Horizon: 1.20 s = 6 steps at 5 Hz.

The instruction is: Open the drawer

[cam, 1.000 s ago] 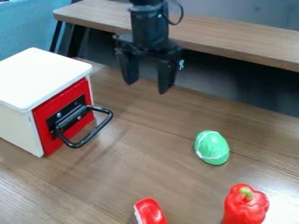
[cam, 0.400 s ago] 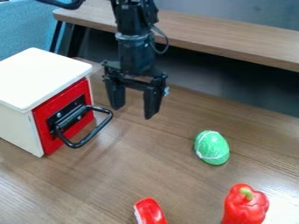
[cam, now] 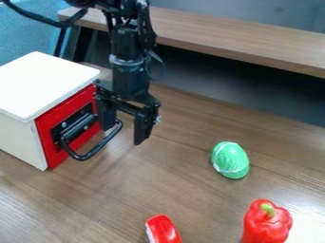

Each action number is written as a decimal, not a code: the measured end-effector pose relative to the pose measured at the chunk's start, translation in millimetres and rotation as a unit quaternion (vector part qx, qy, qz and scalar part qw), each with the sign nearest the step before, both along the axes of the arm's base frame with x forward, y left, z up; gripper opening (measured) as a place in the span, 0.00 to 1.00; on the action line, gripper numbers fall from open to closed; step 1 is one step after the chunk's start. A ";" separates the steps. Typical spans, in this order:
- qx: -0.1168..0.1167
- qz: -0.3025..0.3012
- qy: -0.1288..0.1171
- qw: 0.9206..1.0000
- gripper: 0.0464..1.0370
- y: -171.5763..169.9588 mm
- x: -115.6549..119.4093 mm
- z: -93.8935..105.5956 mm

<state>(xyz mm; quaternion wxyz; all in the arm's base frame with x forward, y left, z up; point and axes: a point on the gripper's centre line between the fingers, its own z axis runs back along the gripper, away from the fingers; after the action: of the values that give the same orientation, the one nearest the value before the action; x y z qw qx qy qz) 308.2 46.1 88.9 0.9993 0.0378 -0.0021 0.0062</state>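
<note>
My gripper [cam: 123,136] hangs open at the right of the drawer's black handle [cam: 96,147], one finger over the handle's far end and the other out to its right. Nothing is between the fingers. The drawer's red front [cam: 51,141] is closed flush in the white box [cam: 43,85] at the left. Whether the nearer finger touches the handle, I cannot tell.
A green egg-shaped object [cam: 230,160] lies right of centre on the wooden table [cam: 184,182]. Near the front edge are a red pepper [cam: 267,224] and a red-and-white object [cam: 163,229]. A raised wooden bench [cam: 241,43] crosses behind.
My gripper has come left, down and nearer the camera, from behind the handle's right side to its far end. The drawer and the loose objects have stayed put.
</note>
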 end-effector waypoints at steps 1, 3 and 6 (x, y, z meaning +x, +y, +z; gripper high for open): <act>0.025 -0.003 -0.008 1.000 0.96 6.8 -1.9 -8.8; 0.040 -0.015 -0.026 0.999 0.96 11.3 -2.3 -19.7; 0.068 -0.014 -0.006 0.998 0.96 26.9 -4.9 -30.3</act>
<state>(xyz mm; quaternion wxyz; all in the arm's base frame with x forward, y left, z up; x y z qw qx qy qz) 303.3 73.0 58.6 0.9944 0.1054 -0.0094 -0.0077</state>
